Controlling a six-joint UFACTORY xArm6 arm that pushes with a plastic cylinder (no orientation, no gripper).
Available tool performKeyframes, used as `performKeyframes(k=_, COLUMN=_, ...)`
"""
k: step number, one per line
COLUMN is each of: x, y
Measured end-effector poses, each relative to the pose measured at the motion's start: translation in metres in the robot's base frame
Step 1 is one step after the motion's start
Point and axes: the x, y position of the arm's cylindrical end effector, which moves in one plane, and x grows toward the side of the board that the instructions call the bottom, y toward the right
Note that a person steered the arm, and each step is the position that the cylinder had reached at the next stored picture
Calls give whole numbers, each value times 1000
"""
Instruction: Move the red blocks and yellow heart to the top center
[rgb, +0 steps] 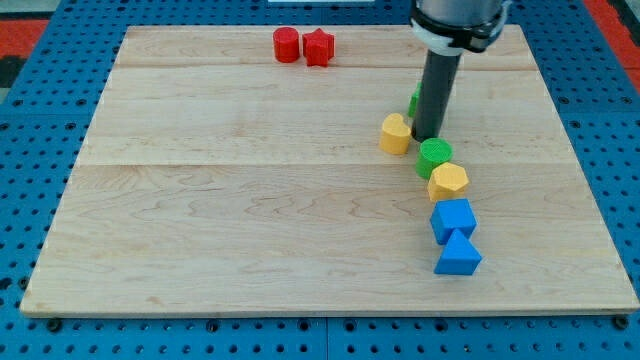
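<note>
Tabletop (250, 220): a pale wooden board that fills most of my view, lying on a blue pegboard surround (40, 120).
Arm (455, 20): it comes in from the view's top right, a dark collar with a straight dark rod below it.
Jaws: there are none on this rig, so I have no open or closed state to give; the rod ends in my tip (428, 137) and nothing more.
Tip position: my tip sits just to the view's right of the yellow heart, very close to it, and just above the green round block; I cannot tell if it touches either one.
Blue blocks: a blue cube (453, 219) and, touching it below, a blue triangular block (458, 256), near the view's lower right.
Yellow hexagonal block (448, 181): directly above the blue cube, touching the green round block.
Yellow heart (395, 133): right of centre, well apart from the red pair.
Green round block (434, 155): between my tip and the yellow hexagonal block.
Red blocks: a red cylinder (287, 44) and a red star-like block (318, 47), side by side and touching, at the view's top, a little left of centre.
Second green block (413, 100): only a sliver shows behind the rod; shape not readable.
</note>
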Motion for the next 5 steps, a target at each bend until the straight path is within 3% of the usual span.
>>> performKeyframes(k=1, x=13, y=-61)
performKeyframes(k=3, x=-41, y=-169)
performKeyframes(k=5, x=10, y=-129)
